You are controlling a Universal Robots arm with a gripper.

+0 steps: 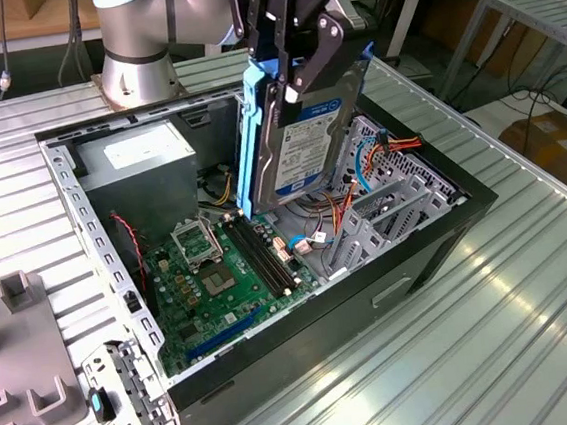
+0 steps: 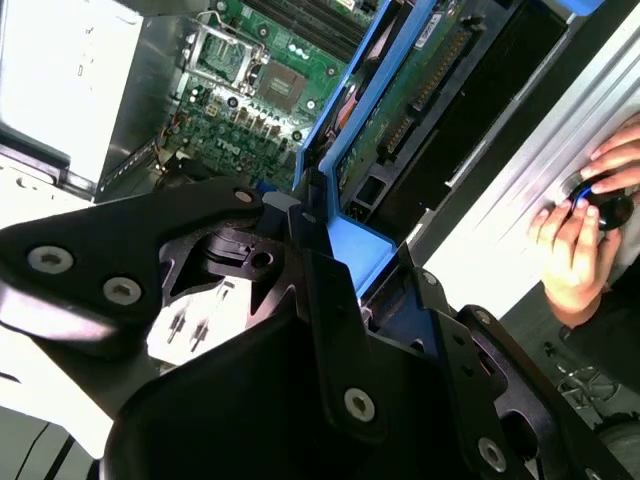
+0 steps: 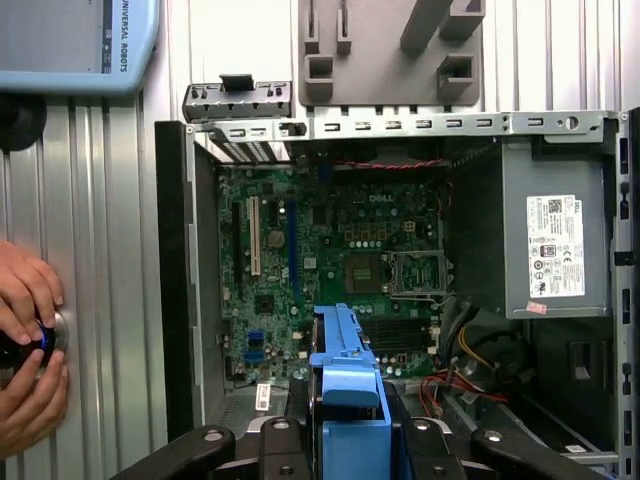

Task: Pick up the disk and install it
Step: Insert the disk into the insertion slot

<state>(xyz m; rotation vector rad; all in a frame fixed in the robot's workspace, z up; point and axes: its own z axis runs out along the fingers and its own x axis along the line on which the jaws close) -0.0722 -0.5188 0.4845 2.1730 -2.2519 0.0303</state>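
Observation:
The disk (image 1: 302,142), a dark drive with a white and blue label and blue rails, hangs tilted on edge above the open computer case (image 1: 437,243). My gripper (image 1: 291,76) is shut on its upper end. The lower end of the disk is over the motherboard (image 1: 219,269), beside the metal drive bay (image 1: 392,194). In the second wrist view the disk's green circuit side (image 2: 420,90) and blue rail run away from my gripper (image 2: 360,260). In the first wrist view the blue rail of the disk (image 3: 345,365) stands between the black fingers (image 3: 290,430).
A grey power-supply box (image 1: 143,161) fills the case's far corner. Coloured cables (image 1: 378,153) lie by the drive bay. A grey fixture (image 1: 15,349) and a metal bracket (image 1: 120,394) lie outside the case at the exterior view's left. A person's hands (image 3: 25,335) rest on the ribbed table (image 1: 496,333).

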